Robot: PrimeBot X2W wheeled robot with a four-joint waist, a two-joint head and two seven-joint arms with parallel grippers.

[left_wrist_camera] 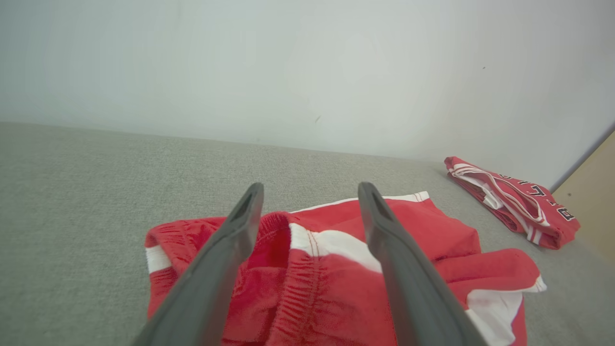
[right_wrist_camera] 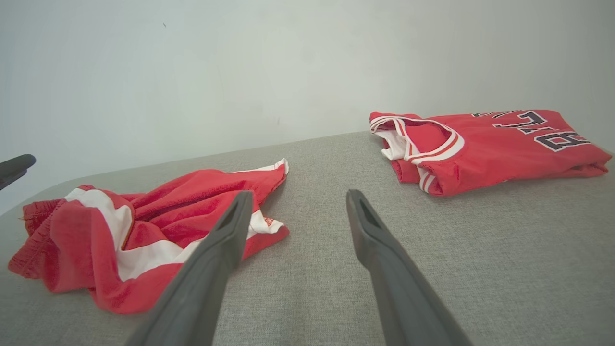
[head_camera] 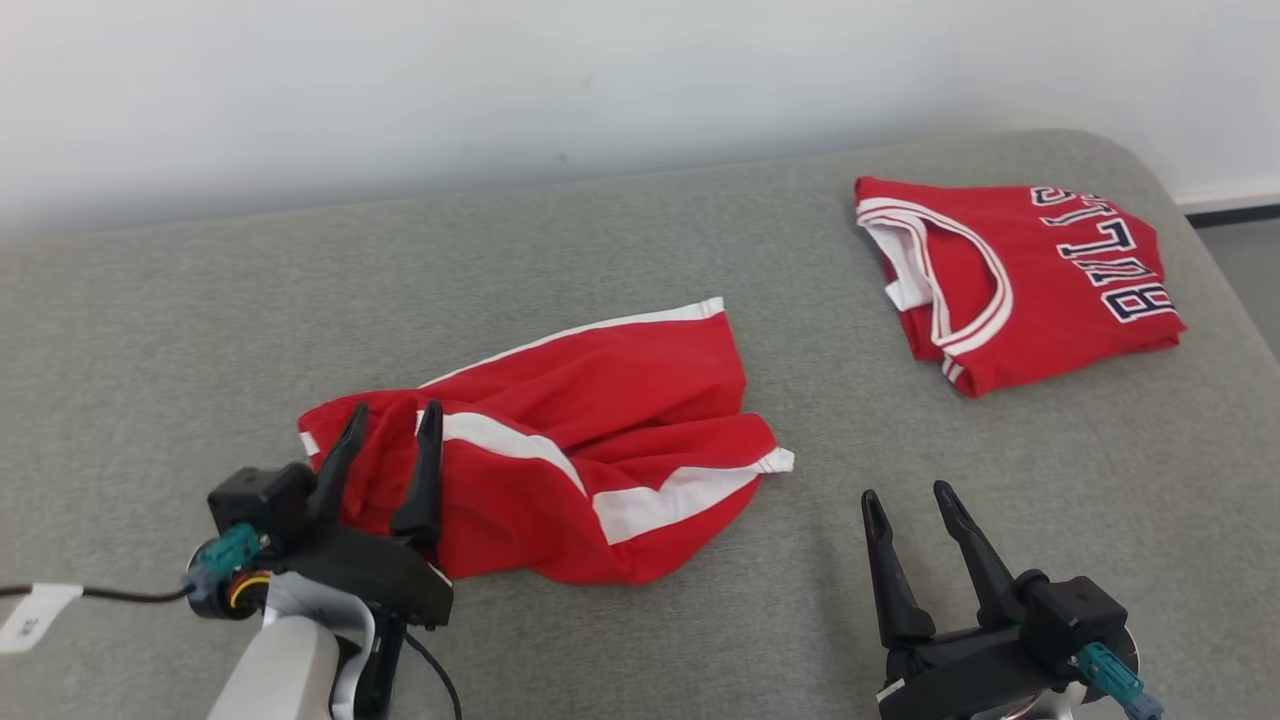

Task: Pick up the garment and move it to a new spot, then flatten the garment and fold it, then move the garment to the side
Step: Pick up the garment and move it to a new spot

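The garment (head_camera: 590, 450) is a pair of red shorts with white stripes, lying crumpled on the grey surface (head_camera: 200, 350); its elastic waistband (left_wrist_camera: 307, 283) faces my left side. My left gripper (head_camera: 393, 412) hovers open over that waistband end, nothing between its fingers. In the left wrist view the garment (left_wrist_camera: 432, 240) spreads beneath the open left gripper (left_wrist_camera: 310, 192). My right gripper (head_camera: 908, 495) stands open over bare surface to the right of the garment. In the right wrist view the garment (right_wrist_camera: 158, 226) lies left of the open right gripper (right_wrist_camera: 298, 197).
A folded red jersey (head_camera: 1030, 275) with white trim and dark lettering lies at the far right, also seen as the jersey (left_wrist_camera: 514, 202) and the jersey (right_wrist_camera: 485, 144). A pale wall (head_camera: 500, 80) runs behind the surface, whose right edge curves down near the jersey.
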